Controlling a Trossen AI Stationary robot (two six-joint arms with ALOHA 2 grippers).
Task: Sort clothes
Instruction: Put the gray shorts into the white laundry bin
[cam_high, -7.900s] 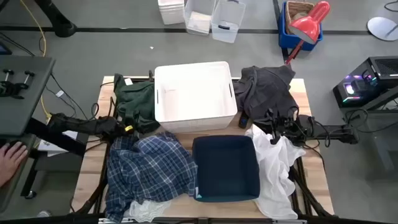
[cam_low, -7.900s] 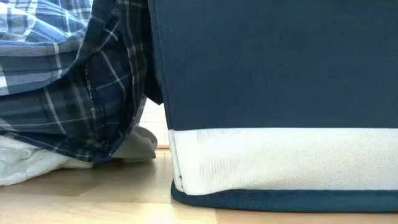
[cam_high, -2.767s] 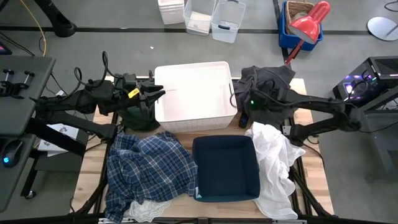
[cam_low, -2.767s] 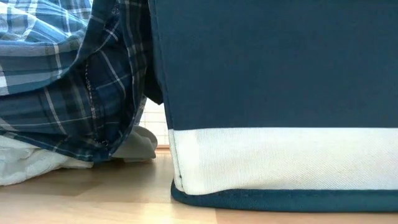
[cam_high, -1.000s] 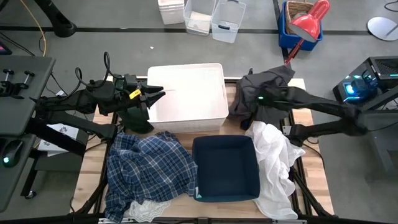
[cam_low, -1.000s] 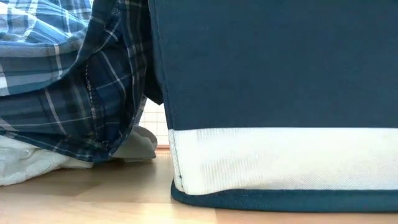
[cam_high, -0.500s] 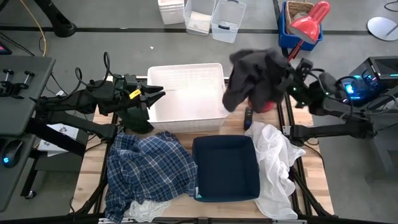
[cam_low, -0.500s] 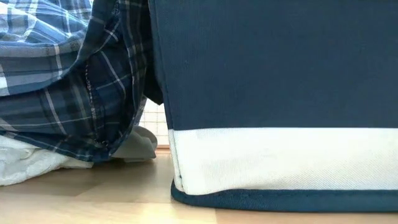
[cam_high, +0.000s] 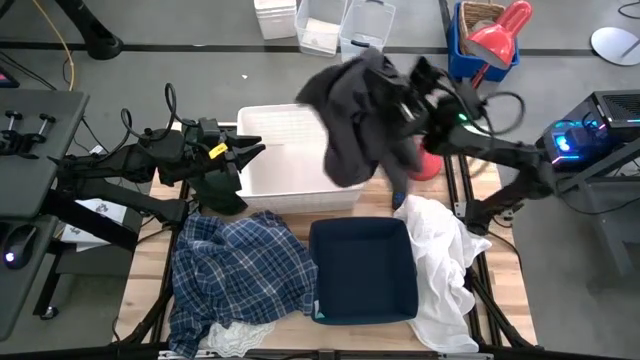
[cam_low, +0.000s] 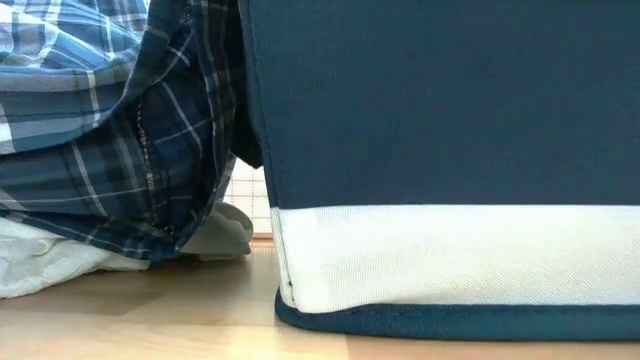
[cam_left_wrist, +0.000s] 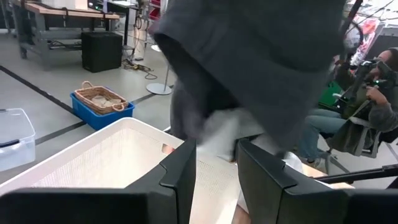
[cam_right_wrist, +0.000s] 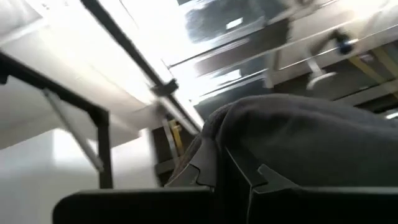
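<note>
— So, where is the dark grey garment (cam_high: 352, 110)?

— Up in the air, bunched and drooping over the far right corner of the white plastic bin (cam_high: 290, 150), pinched in the right claw (cam_high: 412, 92), which is clamped shut on it.

— And the rest?

— Soft heaps on the wooden counter (cam_high: 145, 262): the plaid shirt (cam_high: 240, 278) crumpled at front left, white clothes (cam_high: 442, 262) right of the navy fabric bin (cam_high: 362, 272), the dark green garment (cam_high: 222, 185) lying below the left claw (cam_high: 248, 155), which is empty, beside the white bin.

— Room?

— Grey floor, clear tubs behind.
</note>
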